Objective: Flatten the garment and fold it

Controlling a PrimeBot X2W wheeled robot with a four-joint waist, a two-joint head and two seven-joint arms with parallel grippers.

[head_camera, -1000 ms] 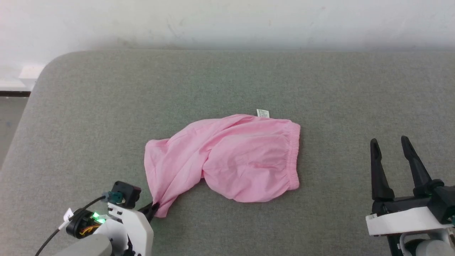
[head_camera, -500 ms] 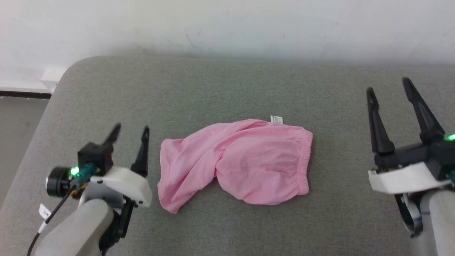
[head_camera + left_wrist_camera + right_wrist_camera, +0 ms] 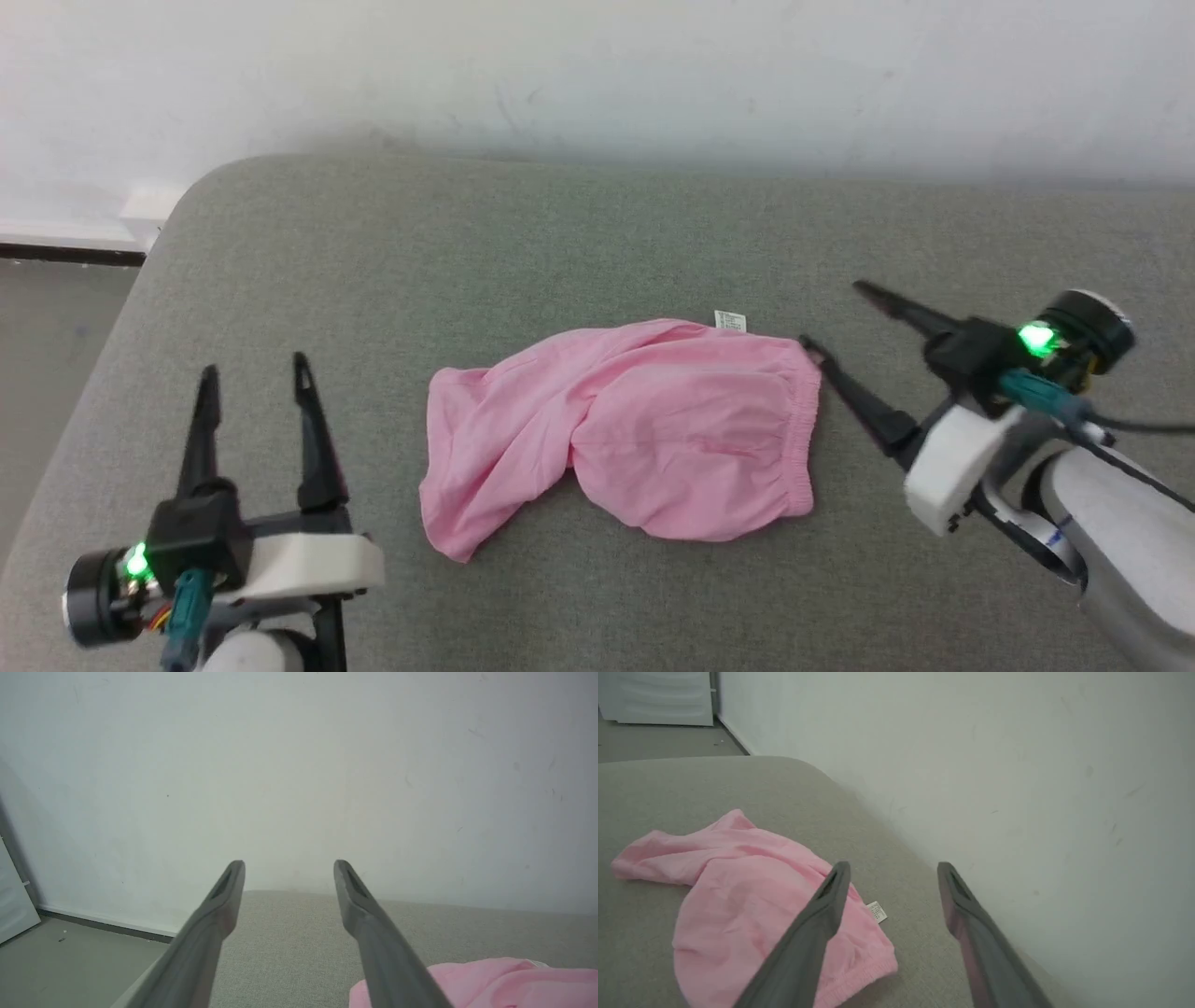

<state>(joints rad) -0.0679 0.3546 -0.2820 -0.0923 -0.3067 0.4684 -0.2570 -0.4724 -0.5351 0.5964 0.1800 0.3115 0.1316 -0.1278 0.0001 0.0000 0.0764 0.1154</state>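
Head view shows the garment (image 3: 644,420) lying crumpled in the middle of the grey fabric-covered counter (image 3: 560,233), with its gathered hem toward the robot's right and a small white label (image 3: 729,320) at its far edge. The left gripper (image 3: 253,365) hovers well to the garment's left, fingers spread, holding nothing. The right gripper (image 3: 831,314) is likewise spread and empty, angled toward the cloth, one fingertip just beside the hem's far corner.
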